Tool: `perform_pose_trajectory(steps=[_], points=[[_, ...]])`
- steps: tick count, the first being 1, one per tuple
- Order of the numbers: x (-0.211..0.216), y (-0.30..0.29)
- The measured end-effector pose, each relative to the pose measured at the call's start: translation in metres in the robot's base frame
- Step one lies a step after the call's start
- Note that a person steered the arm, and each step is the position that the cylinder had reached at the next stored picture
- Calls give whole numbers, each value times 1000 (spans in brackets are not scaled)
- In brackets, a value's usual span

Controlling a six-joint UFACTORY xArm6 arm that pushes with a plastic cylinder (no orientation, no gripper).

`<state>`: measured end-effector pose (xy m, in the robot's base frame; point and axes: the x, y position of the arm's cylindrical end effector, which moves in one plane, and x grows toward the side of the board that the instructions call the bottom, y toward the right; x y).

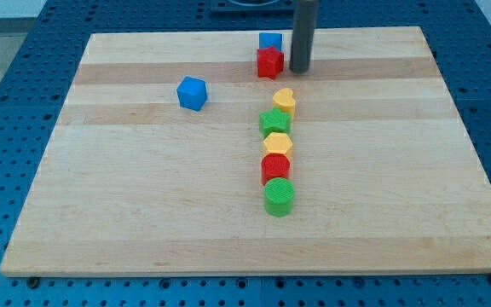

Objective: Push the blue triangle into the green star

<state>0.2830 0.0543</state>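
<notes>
Seven blocks lying on the bench [143,213]: two blue, two red, two yellow... correction, two green too, so eight? Counting again: blue triangle [270,40], red block [269,62], blue cube [192,93], yellow heart [285,101], green star [274,122], yellow hexagon [277,143], red cylinder [274,166], green cylinder [280,196]. Eight total, two per colour.

Blue triangle sitting near the view's top edge, touching the red block just below it. Red block and yellow heart standing between triangle and star. Heart, star, hexagon and both cylinders forming a touching column running toward the view's bottom. Blue cube lying apart at the view's left.

No hand on this arm, only a rod; my tip [299,70] resting just right of the red block, slightly below-right of the triangle, above the heart.
</notes>
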Motion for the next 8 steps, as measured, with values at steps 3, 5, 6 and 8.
perform_pose_trajectory(steps=[3,5,6,8], points=[[12,-95],[-12,-6],[-28,-22],[-48,13]])
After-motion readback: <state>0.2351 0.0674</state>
